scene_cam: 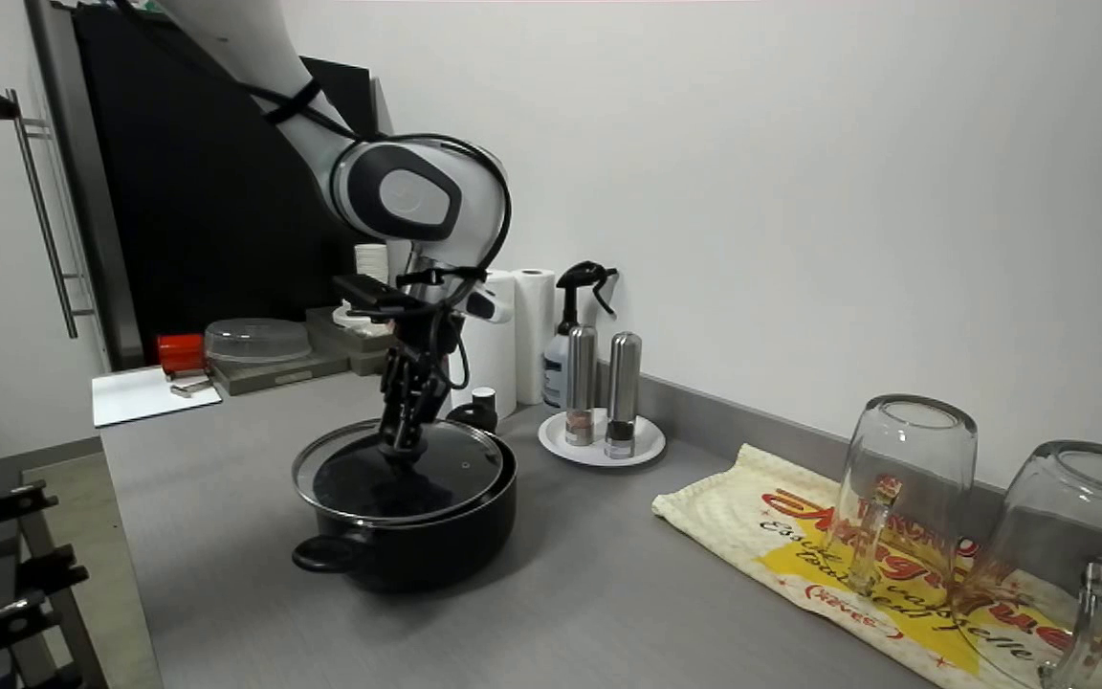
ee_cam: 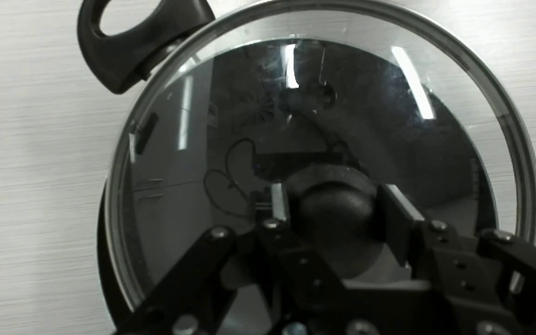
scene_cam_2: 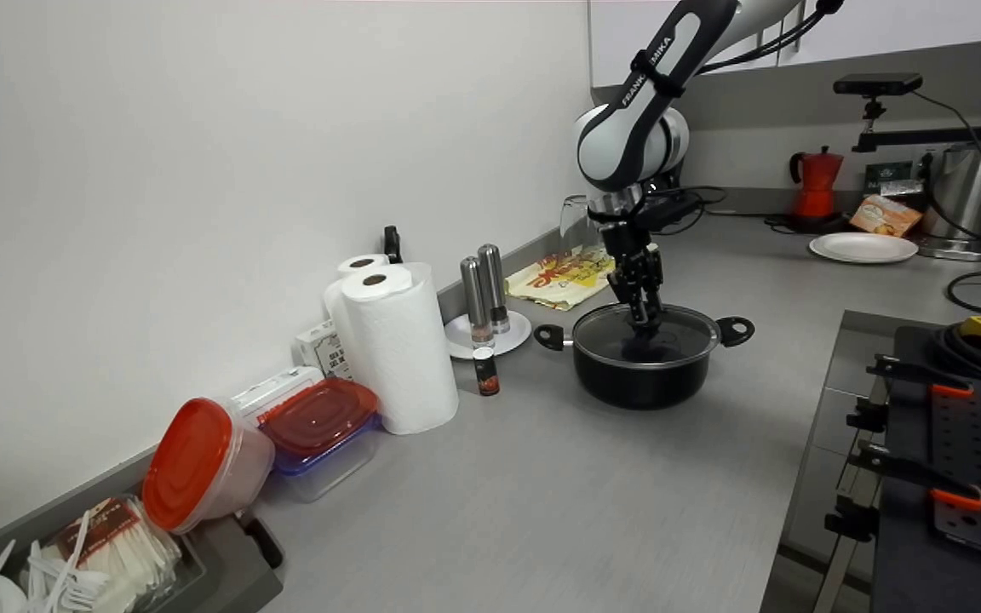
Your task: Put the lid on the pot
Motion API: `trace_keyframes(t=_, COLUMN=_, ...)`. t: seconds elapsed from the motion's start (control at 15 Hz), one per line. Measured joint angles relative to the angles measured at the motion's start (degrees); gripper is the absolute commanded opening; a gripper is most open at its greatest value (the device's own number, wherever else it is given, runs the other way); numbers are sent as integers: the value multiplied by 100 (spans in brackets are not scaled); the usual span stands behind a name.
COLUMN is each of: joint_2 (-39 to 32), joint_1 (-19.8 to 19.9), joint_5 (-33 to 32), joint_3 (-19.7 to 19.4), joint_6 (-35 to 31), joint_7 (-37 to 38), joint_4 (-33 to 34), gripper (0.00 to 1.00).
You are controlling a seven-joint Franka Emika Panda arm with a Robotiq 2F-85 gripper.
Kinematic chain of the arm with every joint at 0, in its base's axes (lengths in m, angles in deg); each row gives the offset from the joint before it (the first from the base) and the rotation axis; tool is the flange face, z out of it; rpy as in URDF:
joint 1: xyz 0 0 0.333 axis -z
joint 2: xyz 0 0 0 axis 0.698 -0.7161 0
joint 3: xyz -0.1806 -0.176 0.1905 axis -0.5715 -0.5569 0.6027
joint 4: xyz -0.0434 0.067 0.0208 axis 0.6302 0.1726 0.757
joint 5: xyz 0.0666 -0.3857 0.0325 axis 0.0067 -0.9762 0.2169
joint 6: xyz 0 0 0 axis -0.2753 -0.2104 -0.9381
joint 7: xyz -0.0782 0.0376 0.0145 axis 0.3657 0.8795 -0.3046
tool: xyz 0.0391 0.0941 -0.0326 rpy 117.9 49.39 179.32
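Observation:
The glass lid (scene_cam: 455, 469) with its metal rim is over the black pot (scene_cam: 446, 555); it also shows in an exterior view (scene_cam_2: 686, 336) and the wrist view (ee_cam: 365, 125). It is off-centre: in the wrist view its rim reaches past the pot rim at upper right, and the pot wall (ee_cam: 107, 279) shows at lower left. I cannot tell whether it touches the pot rim. My gripper (ee_cam: 333, 202) is closed around the dark knob (ee_cam: 335, 209), one finger on each side. The gripper points down over the pot in both exterior views (scene_cam: 403, 448) (scene_cam_2: 645, 323).
A white plate (scene_cam: 649, 450) with steel shakers (scene_cam: 624, 392) stands near the wall, beside paper towels (scene_cam_2: 405, 358) and a small bottle (scene_cam_2: 485, 372). Upturned glasses (scene_cam: 905, 488) stand on a printed cloth (scene_cam: 752, 507). The pot's handles (scene_cam: 326, 553) (scene_cam_2: 736, 330) stick out sideways.

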Motion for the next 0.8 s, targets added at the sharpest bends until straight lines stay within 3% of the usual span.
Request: trace_keyframes(t=0.8, joint_2=6, joint_1=-46, joint_5=-181, joint_3=-15, joint_6=-131, joint_7=-6, joint_4=-2, gripper=25)
